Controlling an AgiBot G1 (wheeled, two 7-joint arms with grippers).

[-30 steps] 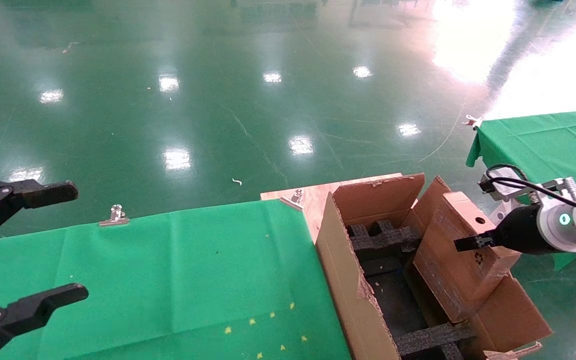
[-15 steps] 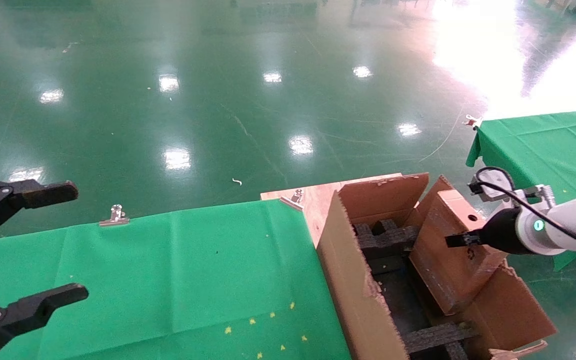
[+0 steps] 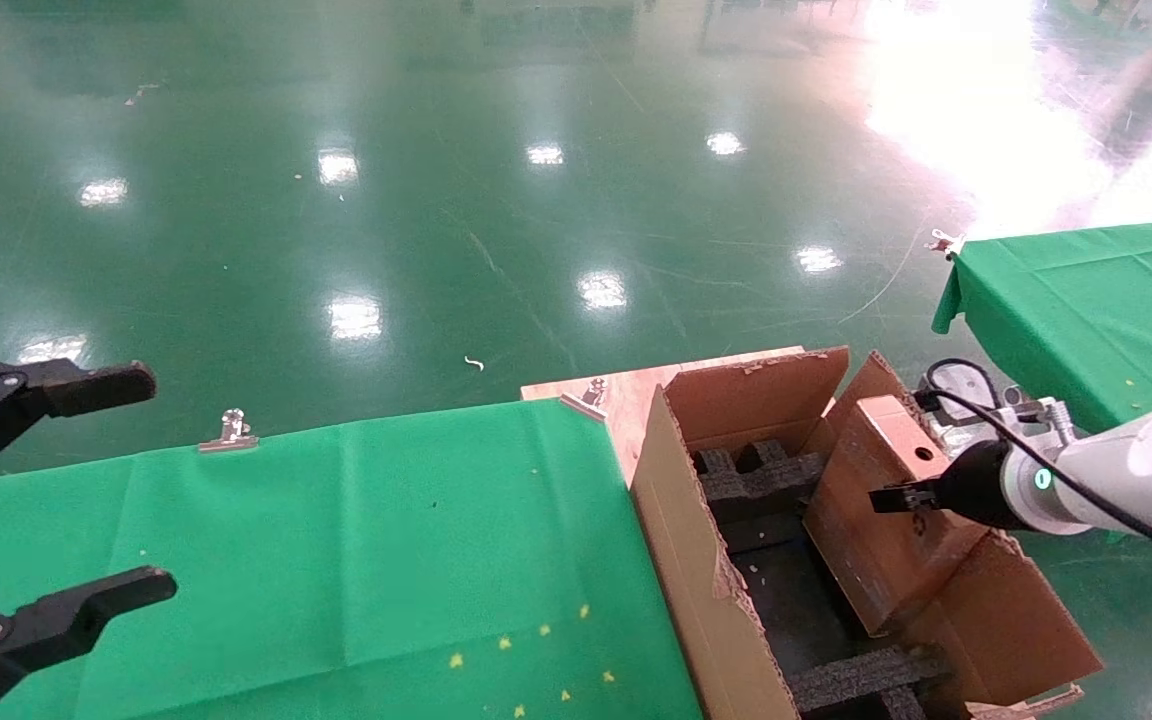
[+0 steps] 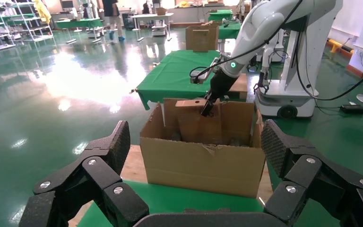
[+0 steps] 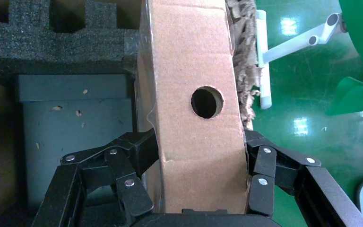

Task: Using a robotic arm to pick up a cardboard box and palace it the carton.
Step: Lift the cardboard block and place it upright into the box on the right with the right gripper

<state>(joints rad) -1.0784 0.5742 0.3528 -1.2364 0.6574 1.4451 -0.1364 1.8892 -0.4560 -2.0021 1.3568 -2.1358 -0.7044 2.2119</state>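
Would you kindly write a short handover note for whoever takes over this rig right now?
Right gripper: shut on the small flat brown cardboard box, clamping its narrow side just below the round hole.
Left gripper: open, parked over the green-covered table, holding nothing.
The box stands on edge, tilted, its lower part already inside the large torn-flapped brown carton, on the side away from the table, above the black foam inserts.
Done: box picked up and brought into the carton.
Left: lower it until seated, open the right gripper, withdraw the arm.
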